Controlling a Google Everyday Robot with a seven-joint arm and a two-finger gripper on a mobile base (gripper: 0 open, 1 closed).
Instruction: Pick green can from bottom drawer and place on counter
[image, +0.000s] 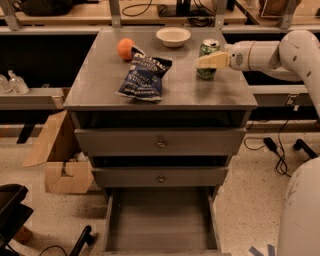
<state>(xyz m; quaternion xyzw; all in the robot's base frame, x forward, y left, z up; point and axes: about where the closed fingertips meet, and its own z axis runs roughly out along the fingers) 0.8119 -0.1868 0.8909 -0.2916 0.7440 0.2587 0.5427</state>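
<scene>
The green can (209, 48) stands upright on the counter (200, 94) near its right back corner. My gripper (206, 61) reaches in from the right and is open at the can at mid-height, with one pale finger (213, 61) lying across the can's front. The other finger is hidden behind the can. The bottom drawer (160, 220) is pulled out below the cabinet, and its grey floor is bare.
On the counter lie an orange (125, 48), a white bowl (173, 36) and a blue chip bag (145, 76). Two shut drawer fronts (160, 142) sit above the open drawer. A cardboard box (60, 160) stands on the floor at left, and cables (272, 147) lie at right.
</scene>
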